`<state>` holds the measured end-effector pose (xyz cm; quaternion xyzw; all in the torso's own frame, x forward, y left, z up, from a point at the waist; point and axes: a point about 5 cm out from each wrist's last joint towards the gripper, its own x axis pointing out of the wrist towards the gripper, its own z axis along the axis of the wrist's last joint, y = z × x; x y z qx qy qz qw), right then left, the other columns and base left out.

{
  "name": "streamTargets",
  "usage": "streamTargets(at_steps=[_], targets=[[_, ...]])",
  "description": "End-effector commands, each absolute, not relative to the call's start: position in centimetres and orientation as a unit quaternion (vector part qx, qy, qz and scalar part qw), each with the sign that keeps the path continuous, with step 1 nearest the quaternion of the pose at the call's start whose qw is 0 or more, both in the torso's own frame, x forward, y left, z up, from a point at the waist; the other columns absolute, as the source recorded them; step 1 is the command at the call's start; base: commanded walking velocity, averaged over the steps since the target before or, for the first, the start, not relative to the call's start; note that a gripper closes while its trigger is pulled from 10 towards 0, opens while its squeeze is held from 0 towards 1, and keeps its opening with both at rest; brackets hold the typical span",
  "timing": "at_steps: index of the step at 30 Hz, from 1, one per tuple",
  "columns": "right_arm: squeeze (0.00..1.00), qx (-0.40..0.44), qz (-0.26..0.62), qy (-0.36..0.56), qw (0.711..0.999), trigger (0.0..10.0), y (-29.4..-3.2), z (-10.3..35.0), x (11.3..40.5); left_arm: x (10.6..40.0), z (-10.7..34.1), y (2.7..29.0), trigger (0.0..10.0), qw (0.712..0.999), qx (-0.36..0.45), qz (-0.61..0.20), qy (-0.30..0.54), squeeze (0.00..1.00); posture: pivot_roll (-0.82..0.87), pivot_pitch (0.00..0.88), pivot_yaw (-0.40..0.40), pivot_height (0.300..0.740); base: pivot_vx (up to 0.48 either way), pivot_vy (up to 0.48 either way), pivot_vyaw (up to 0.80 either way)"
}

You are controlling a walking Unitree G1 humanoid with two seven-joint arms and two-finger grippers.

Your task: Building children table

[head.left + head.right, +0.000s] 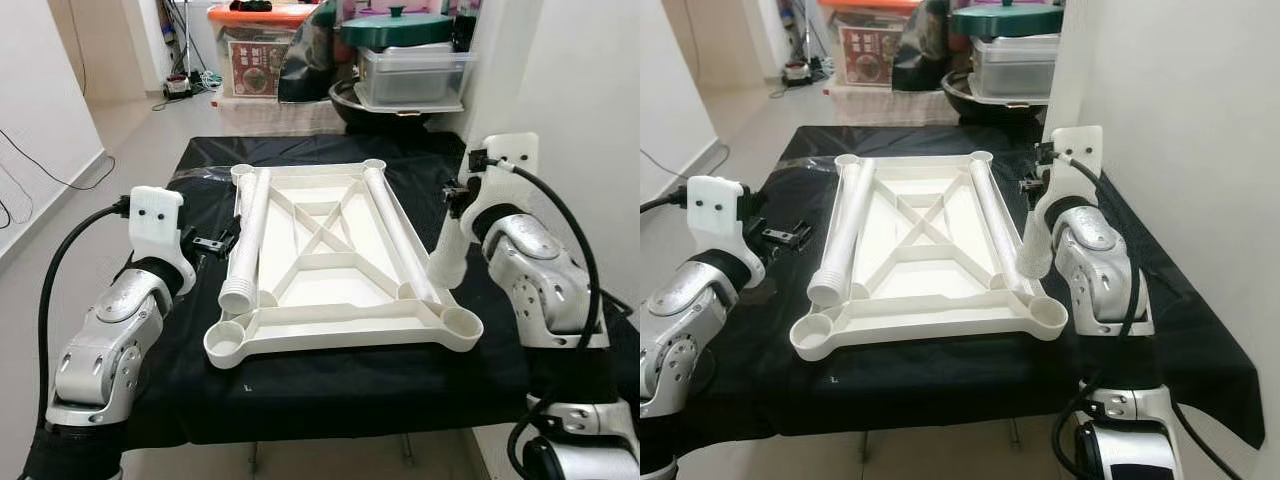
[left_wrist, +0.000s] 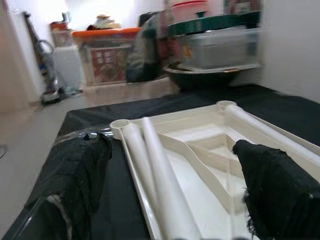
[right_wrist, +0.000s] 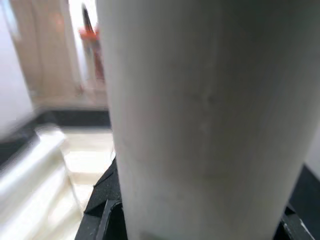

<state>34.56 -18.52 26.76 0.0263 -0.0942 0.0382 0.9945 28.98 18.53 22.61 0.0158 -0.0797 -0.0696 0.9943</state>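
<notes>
Looks like you're mid leg-fitting: your right gripper (image 1: 458, 205) is clamped on a white table leg (image 1: 447, 255) just right of the upturned tabletop (image 1: 340, 325), left gripper (image 1: 215, 243) hanging wide open, so next steer it into the near-right corner socket (image 1: 461, 321).

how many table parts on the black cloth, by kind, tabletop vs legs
white tabletop frame, lying upside down: 1
white legs lying loose on the frame: 3 (two side by side on the left, one on the right)
white leg held by the right gripper: 1
total: 5 parts
</notes>
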Motion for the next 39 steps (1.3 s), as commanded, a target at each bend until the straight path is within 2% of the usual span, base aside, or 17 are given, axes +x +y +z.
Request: streamTargets(at_steps=[1,3,9,20,32,39], targets=[[0.0,0.043,0.05,-0.125,0.99,10.0,-18.4,27.4,34.2,28.7,22.4,18.3,10.0,0.994,0.022,-0.076,-0.082,0.0,0.02,0.0,-0.046,0.74,0.292,0.0,0.0],[0.0,0.09,0.073,-0.136,0.984,10.0,-18.3,27.0,33.7,28.2,21.7,18.3,10.0,0.994,0.014,-0.085,-0.062,0.0,0.03,0.0,-0.05,0.74,0.0,0.0,0.0],[0.0,0.117,0.099,-0.135,0.979,10.0,-18.1,26.4,32.8,27.1,21.0,18.1,10.0,0.994,-0.003,-0.097,-0.056,0.0,0.03,0.0,-0.053,0.74,0.0,0.0,0.0],[0.0,0.061,0.135,-0.159,0.976,10.0,-16.5,25.5,31.6,26.4,19.6,17.7,10.0,0.991,0.027,-0.118,-0.054,0.0,0.02,0.0,-0.045,0.74,0.0,0.0,0.0],[0.0,0.06,0.143,-0.146,0.977,10.0,-15.8,24.9,31.5,27.0,19.6,17.4,10.0,0.992,0.008,-0.108,-0.059,0.0,0.02,0.0,-0.046,0.74,0.0,0.0,0.0],[0.0,0.06,0.141,-0.154,0.976,10.0,-15.7,25.1,31.7,27.1,19.6,17.7,10.0,0.993,-0.008,-0.098,-0.067,0.0,0.02,0.0,-0.053,0.74,0.0,-0.451,0.0]])
